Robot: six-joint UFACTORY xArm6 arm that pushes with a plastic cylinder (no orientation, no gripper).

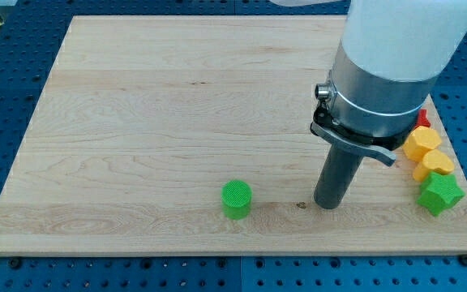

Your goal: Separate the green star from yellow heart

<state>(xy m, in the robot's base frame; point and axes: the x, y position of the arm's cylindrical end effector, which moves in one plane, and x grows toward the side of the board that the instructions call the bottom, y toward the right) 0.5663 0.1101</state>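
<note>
Two green blocks are seen nearest the view's bottom: a green cylinder (236, 199) left of centre and the green star (439, 193) at the right edge, touching the yellow heart (426, 154) just above it. Between them the tool, a bare rod with nothing to open or close, is planted with my tip (328, 205) on the desk (136, 105), well apart from the star. Light, rigid and easily slid, the star is judged best pushed at the seam with the heart, beyond which a red block (422, 119) is partly hidden.
</note>
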